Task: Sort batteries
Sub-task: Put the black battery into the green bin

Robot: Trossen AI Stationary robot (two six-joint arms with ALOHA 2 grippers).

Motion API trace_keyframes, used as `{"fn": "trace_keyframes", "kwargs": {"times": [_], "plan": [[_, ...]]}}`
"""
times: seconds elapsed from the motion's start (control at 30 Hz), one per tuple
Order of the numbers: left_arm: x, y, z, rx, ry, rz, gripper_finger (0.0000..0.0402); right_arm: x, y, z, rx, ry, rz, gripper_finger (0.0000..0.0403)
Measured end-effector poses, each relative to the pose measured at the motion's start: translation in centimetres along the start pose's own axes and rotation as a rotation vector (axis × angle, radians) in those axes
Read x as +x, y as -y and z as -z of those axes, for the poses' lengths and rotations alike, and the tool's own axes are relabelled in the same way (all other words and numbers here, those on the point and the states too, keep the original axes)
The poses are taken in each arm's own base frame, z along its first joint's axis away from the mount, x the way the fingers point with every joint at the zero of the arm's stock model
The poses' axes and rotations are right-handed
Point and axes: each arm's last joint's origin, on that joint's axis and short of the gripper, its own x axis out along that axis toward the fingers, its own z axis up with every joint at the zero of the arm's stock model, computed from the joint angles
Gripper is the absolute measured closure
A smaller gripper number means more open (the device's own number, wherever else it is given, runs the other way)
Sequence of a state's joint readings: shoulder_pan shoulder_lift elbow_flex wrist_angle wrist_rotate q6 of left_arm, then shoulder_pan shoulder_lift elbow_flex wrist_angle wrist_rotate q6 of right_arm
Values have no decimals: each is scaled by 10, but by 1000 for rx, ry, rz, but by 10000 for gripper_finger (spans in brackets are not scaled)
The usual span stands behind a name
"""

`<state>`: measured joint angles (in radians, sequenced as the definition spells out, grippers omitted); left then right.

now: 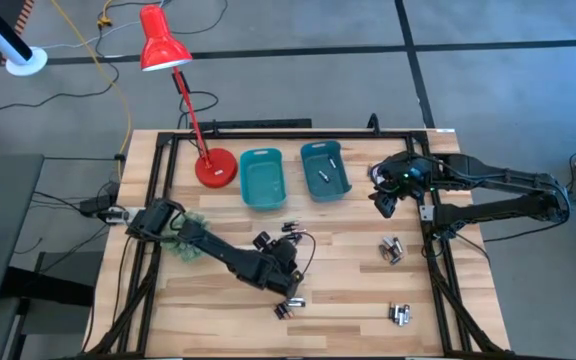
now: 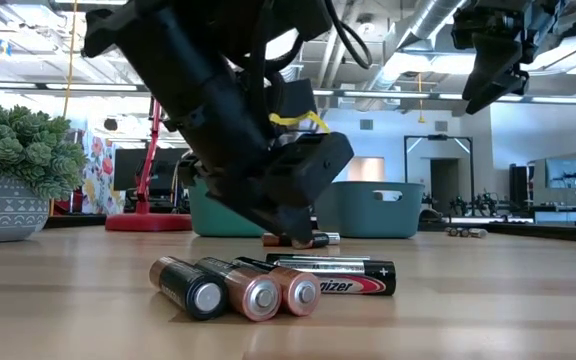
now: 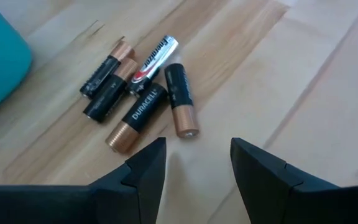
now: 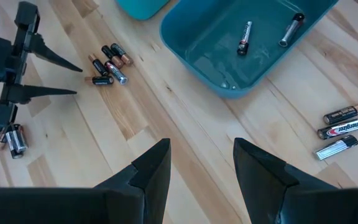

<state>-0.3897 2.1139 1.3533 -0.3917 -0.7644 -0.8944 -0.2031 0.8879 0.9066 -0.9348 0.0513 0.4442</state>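
**Batteries being sorted on a tabletop point(image 1: 348, 285), described left to right.**

- **Left gripper.** The left gripper point(image 3: 194, 146) is low over the middle of the tabletop. Its fingers are spread and empty, and they point toward the far edge.
- **Target cluster.** Just ahead of the fingers lie five batteries point(image 3: 138, 93) in a loose heap. Four are copper-topped and one is silver. They touch and partly cross one another, close beside the left teal bin point(image 1: 261, 156).
- **Front group.** A second group of cells point(image 2: 258, 290) lies nearer the front edge, behind this gripper.
- **Right teal bin.** The right teal bin point(image 4: 216, 59) stands beside the left one at the far edge and already holds two slim cells point(image 4: 244, 37). The left bin looks empty.
- **Right gripper.** The right gripper point(image 4: 197, 146) hangs high beside the right bin, its fingers apart and carrying nothing.
- **Loose cells.** Two more groups of cells point(image 4: 340, 130) lie toward the right edge.

**Step in hand (judged).** The left gripper is picking one cell out of the heap.

- Choose the outermost cell, which is the copper-ended one nearest the fingers.
- Turn the wrist so that the fingers straddle the cell across its width, not along its length.
- Descend until the tips nearly touch the wood, then close at mid-body.
- A round cell may roll or squirt out of the grip, and neighbouring cells may be dragged along.
- Lift straight up before carrying the cell to a bin, matching it to the kind already sorted there.
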Motion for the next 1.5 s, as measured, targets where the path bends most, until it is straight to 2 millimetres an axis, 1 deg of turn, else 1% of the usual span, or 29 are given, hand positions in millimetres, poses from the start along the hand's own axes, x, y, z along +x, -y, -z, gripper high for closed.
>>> {"fn": "trace_keyframes", "kwargs": {"times": [0.2,0.33,0.5,0.6,0.7,0.83,1.0,1.13,1.5], "plan": [[0,-1,0,-1,-3,-6,227,0,0,0,-6,0,0,214],[4,-3,-2,-3,-4,-15,227,0,0,0,-9,0,0,214],[20,1,0,-40,0,17,227,0,0,0,-12,-1,0,214],[26,2,0,-38,-2,27,227,0,0,1,-14,-4,-1,214],[28,1,1,-67,10,7,227,0,-2,1,-23,-9,-6,214],[31,0,-2,-67,12,13,227,0,-4,2,-36,-10,-17,214],[37,2,-9,-109,49,48,227,-1,-6,3,-42,-8,-24,214],[39,2,-12,-107,64,63,227,-1,-5,3,-39,-15,-20,214],[39,2,-13,-102,68,67,227,-1,-5,3,-39,-16,-20,214]]}}
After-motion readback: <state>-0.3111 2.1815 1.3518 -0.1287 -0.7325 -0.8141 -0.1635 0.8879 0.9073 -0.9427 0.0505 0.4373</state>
